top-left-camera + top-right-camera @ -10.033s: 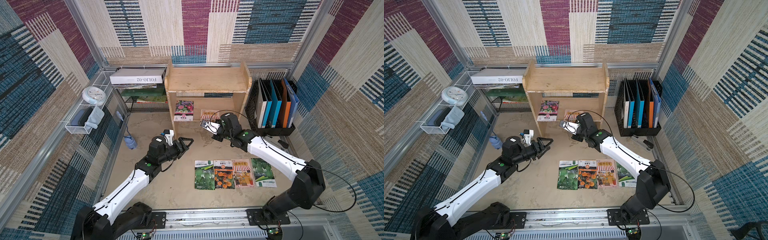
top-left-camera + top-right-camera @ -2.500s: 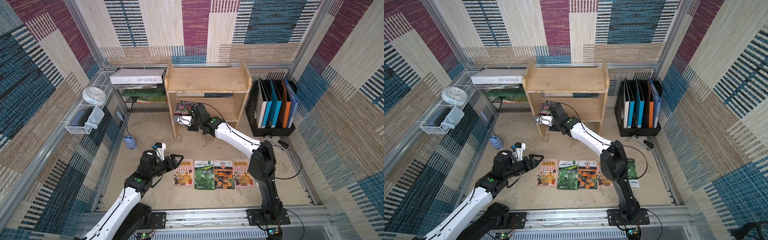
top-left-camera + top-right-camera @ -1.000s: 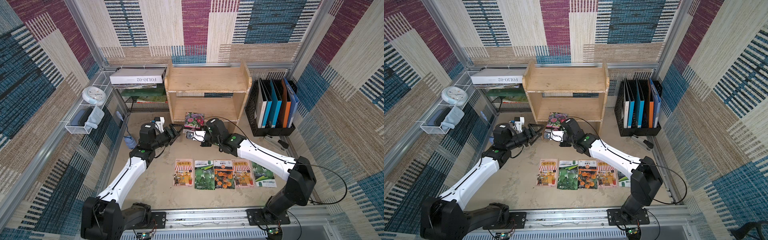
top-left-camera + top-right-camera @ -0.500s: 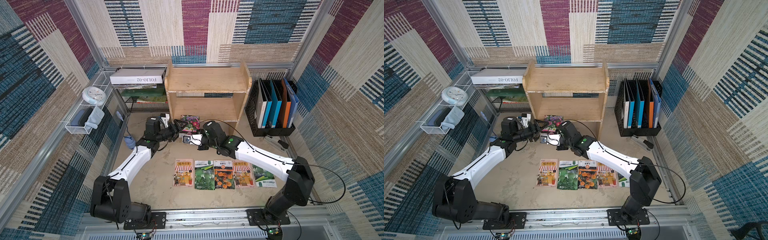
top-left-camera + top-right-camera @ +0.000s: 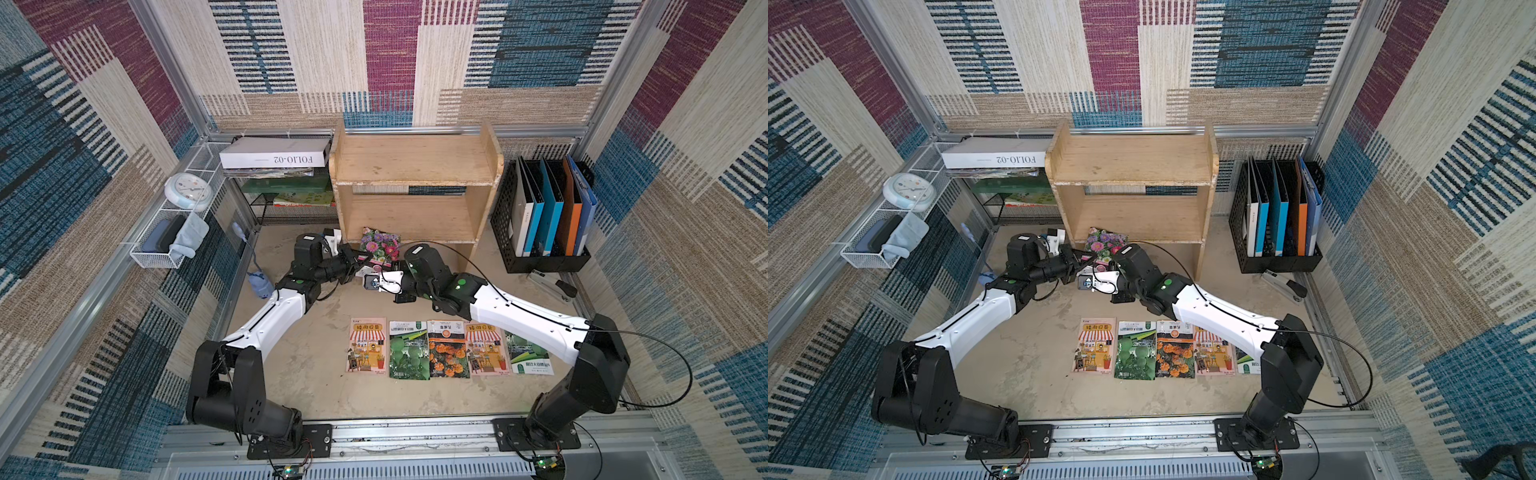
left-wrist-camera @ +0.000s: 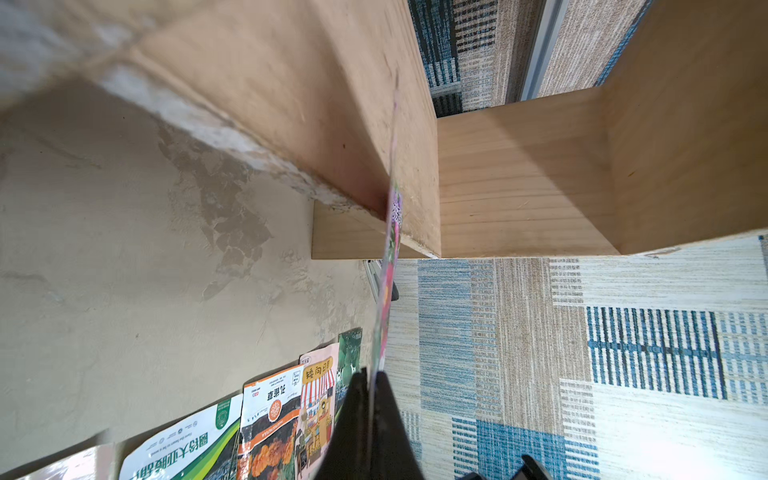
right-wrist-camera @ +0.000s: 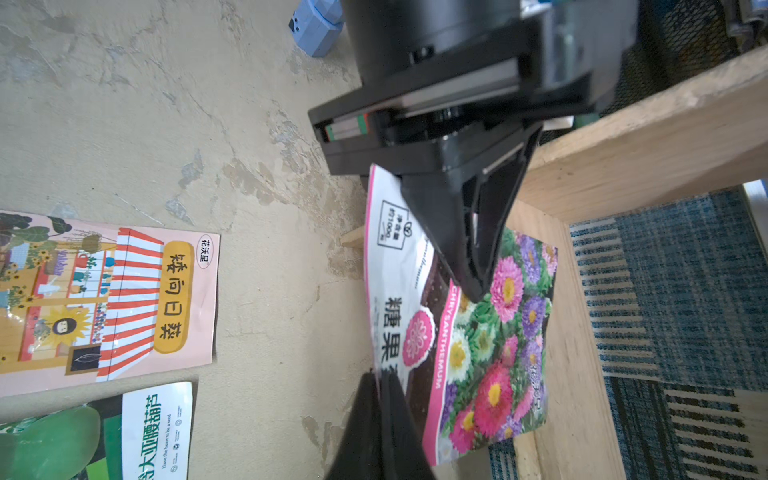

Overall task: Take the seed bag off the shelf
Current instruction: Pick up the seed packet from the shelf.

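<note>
in both top views the seed bag (image 5: 380,245) with flowers on it is up in the air, just by the front edge of the lower board of the wooden shelf (image 5: 415,158). the left gripper (image 5: 360,261) and the right gripper (image 5: 392,263) both pinch it. five more bags (image 5: 449,349) lie in a row on the desk (image 5: 316,374).

in the left wrist view the left gripper (image 6: 370,374) is closed tight on the bag's thin edge.

in the right wrist view the right gripper (image 7: 380,376) squeezes one side of the bag.
</note>
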You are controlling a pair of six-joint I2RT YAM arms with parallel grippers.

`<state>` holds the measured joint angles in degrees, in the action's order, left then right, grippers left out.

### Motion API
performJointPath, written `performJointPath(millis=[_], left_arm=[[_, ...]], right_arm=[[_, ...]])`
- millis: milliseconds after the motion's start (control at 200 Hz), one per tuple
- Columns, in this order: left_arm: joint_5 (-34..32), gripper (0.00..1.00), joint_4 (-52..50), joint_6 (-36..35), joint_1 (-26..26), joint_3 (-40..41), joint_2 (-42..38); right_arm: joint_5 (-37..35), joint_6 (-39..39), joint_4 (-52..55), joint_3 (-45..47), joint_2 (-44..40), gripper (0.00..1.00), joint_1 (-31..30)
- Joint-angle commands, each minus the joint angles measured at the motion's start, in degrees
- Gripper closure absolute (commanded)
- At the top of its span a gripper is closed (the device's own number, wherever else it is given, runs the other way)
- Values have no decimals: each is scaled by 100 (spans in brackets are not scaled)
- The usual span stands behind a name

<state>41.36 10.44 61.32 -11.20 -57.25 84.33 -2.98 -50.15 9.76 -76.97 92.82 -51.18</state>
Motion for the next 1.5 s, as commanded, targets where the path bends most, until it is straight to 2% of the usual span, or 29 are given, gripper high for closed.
performJointPath(millis=[0, 40, 105, 205, 316, 451, 626, 756, 927, 1157, 1498], left_arm=[[74, 100, 222, -2, -5, 21, -107], [82, 100, 228, 3, -5, 45, -157], [100, 100, 239, 3, -5, 97, -276], [126, 100, 214, -73, -11, 217, -551], [92, 100, -16, -392, -14, 382, -976], [20, 100, -246, -799, -20, 695, -1485], [104, 100, 50, -950, -40, 1235, -2061], [135, 100, 529, -995, -92, 1652, -2608], [24, 100, 1091, -1029, -170, 1947, -3441], [-171, 100, 1835, -883, -239, 2128, -4116], [-321, 100, 2947, -401, -473, 2183, -4204]], right_arm=[[-149, 208, 6, 6, -103, 91, -24], [-235, 309, 25, 53, -169, 77, -24], [-379, 514, -4, 215, -363, 67, -32], [-488, 999, 95, 557, -850, 58, -40], [-404, 1597, 288, 982, -1484, 53, -32], [-11, 2617, 287, 1526, -2282, 50, -28], [977, 4079, 282, 1483, -2844, 47, -33], [1781, 5113, -229, 1415, -3006, 46, -33], [2204, 6159, -879, 1352, -2945, 45, -31], [1963, 6655, -1462, 1290, -3012, 44, -27], [2386, 6712, -1681, 955, -2759, 44, -15]])
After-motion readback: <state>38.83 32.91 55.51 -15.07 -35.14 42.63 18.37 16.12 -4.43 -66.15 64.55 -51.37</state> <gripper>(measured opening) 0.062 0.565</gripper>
